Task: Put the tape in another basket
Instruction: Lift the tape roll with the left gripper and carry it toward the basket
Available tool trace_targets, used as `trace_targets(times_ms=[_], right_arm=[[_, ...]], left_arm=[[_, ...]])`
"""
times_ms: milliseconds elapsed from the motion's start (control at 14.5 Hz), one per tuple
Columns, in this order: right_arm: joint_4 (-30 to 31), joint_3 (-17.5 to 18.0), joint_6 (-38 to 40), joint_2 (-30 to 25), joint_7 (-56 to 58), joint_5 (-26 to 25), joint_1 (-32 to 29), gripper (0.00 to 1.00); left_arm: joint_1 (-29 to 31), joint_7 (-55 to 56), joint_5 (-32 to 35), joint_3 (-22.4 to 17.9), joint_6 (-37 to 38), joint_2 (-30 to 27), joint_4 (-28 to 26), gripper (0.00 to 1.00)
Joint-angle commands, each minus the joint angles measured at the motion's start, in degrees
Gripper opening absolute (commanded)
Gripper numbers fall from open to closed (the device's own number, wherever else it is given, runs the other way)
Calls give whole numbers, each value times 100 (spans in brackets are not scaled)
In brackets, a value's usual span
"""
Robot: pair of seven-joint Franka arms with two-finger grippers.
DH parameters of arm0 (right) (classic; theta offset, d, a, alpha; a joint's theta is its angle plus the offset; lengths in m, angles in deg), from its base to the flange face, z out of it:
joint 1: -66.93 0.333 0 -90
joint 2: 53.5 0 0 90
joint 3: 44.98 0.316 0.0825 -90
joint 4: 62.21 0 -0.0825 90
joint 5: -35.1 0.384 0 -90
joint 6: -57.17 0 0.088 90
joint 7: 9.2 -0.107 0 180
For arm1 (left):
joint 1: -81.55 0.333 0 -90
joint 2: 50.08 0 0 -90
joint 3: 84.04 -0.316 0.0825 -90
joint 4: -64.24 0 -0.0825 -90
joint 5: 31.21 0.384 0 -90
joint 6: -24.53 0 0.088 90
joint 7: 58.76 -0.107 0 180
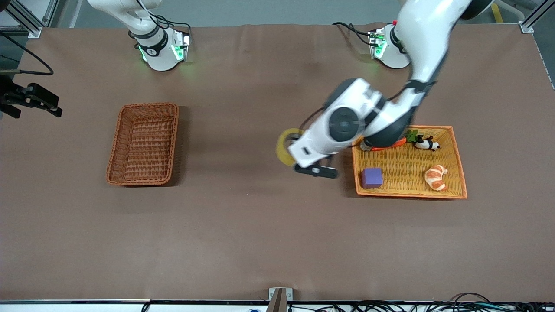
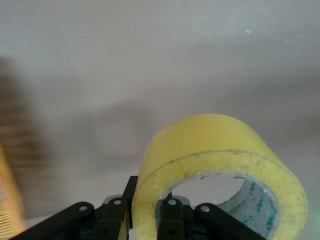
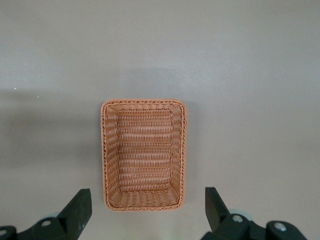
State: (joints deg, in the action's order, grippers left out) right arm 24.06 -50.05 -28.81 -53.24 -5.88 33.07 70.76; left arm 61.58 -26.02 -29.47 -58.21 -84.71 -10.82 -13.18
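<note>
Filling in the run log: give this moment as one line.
left gripper: shut on tape, over bare table between tray and basket | right gripper: open, waiting above basket

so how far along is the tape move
Done: the tape is out of the yellow tray and shut in the left pincer, up over bare table beside that tray. In hand: carrying it toward the right arm's end. Left: reaching the reddish-brown wicker basket, which holds nothing yet, and letting go. The right pincer waits open above that basket.
</note>
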Motion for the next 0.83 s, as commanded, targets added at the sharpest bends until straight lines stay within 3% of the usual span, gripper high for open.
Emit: trace_targets(times_ms=[0, 138, 206, 344, 481, 688, 757], right_arm=[[100, 32, -59, -79, 28, 124, -84, 100], [100, 32, -50, -79, 20, 124, -75, 100], [100, 32, -50, -79, 28, 124, -84, 100], [100, 32, -59, -79, 28, 124, -84, 100], [91, 41, -76, -61, 28, 132, -58, 100], [100, 41, -67, -70, 28, 124, -48, 100], [91, 41, -76, -70, 28, 124, -40, 100]], left_arm=[[-785, 286, 126, -488, -393, 521, 553, 5], [-1831, 330, 100, -1488, -641, 774, 772, 6], [-2140, 347, 73, -1754, -720, 1020, 964, 6], [-2231, 470, -6, -1774, -983, 1398, 1238, 10], [-2240, 690, -670, -1774, -1212, 1558, 1248, 12], [-2248, 699, -876, -1844, -1248, 1576, 1230, 26], [-2196, 691, -894, -1827, -1239, 1550, 1195, 36]])
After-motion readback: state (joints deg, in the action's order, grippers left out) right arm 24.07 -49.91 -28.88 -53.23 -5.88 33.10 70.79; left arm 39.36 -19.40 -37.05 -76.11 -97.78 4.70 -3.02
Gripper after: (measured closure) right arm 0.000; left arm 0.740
